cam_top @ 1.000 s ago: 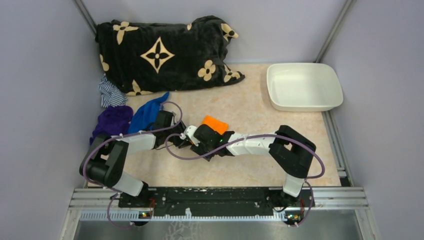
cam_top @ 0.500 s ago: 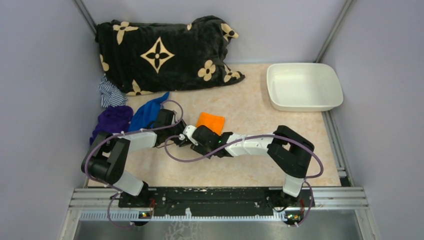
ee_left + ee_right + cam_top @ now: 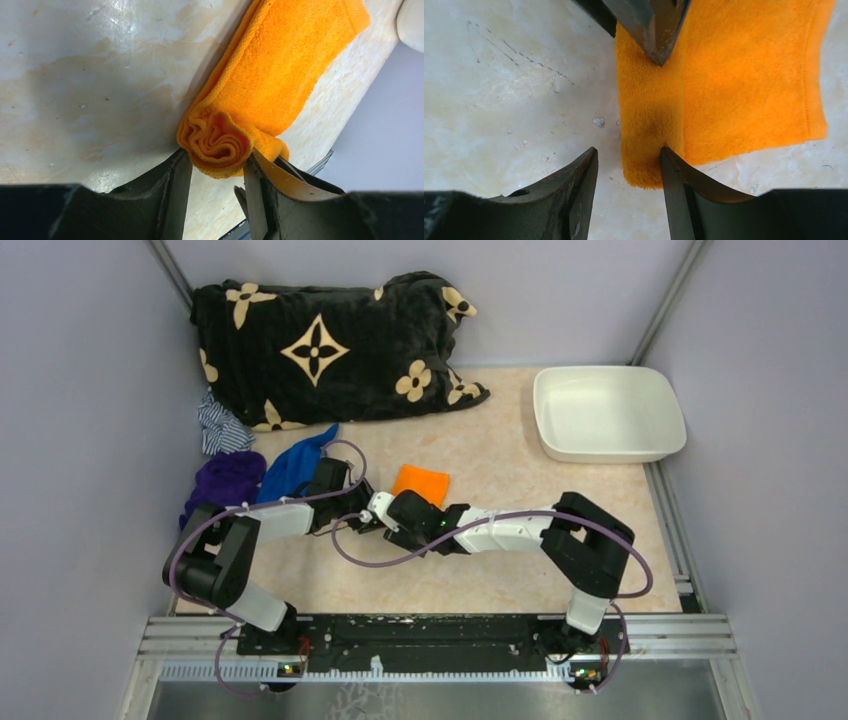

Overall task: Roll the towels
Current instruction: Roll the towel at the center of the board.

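Rolled only partway: bright orange terry towel point(image 3: 422, 483), centre of the top view, its far part flat. Pinched at the coiled end by left gripper point(image 3: 216, 167); straddled slackly, unclamped, by right gripper point(image 3: 628, 156). Left unrolled, crumpled centre-left: royal blue towel point(image 3: 293, 465).

Top view is evenly lit: soft overhead light, only faint shadows on the worktop point(image 3: 500, 450). In the left wrist view, white glare washes the upper left. The orange towel point(image 3: 280, 65) is crisp, while the fingers point(image 3: 175, 200) of the left gripper point(image 3: 216, 172) are dark and soft-edged. The right wrist view is bright, with one dim shadow patch on the towel.
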Robot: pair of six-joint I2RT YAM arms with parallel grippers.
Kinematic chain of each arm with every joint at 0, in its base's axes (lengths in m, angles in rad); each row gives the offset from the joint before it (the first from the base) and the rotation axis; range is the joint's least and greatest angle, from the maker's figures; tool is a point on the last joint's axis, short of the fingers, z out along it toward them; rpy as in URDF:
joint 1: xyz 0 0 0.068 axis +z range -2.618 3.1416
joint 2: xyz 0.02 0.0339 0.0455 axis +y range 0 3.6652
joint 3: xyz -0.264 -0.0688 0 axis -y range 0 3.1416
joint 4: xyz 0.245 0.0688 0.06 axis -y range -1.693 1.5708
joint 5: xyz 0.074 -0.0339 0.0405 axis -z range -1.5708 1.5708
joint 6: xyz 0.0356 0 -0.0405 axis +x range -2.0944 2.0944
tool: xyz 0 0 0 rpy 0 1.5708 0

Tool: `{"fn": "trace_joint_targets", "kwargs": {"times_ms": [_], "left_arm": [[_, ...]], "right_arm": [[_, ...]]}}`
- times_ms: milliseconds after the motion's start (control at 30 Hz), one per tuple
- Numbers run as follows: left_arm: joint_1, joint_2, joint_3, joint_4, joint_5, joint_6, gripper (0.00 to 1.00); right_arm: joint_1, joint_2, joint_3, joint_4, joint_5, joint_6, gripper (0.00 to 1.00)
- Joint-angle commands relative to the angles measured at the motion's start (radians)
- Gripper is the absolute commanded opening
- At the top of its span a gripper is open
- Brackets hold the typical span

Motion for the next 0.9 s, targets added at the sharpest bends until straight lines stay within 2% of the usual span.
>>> {"fn": "trace_joint_targets", "kwargs": {"times_ms": [0,267,433,733,867], "left_arm": [[-0.003,0.056,-0.035,-0.145,-0.123,0.067,0.5],[0.01,0.054,-0.043,-0.151,-0.124,0.082,0.49],[0.023,0.058,-0.046,-0.154,-0.12,0.099,0.48],[0.036,0.077,-0.035,-0.163,-0.107,0.12,0.47],[0.04,0.074,-0.031,-0.172,-0.111,0.128,0.47]], "right_arm": [[-0.003,0.055,-0.015,0.033,0.023,-0.019,0.49],[-0.019,0.159,-0.016,0.044,0.069,-0.02,0.52],[-0.049,0.161,-0.027,0.045,0.07,-0.01,0.52],[-0.061,0.009,-0.015,0.048,-0.077,-0.044,0.54],[-0.061,-0.04,-0.03,0.071,-0.092,-0.099,0.57]]}}
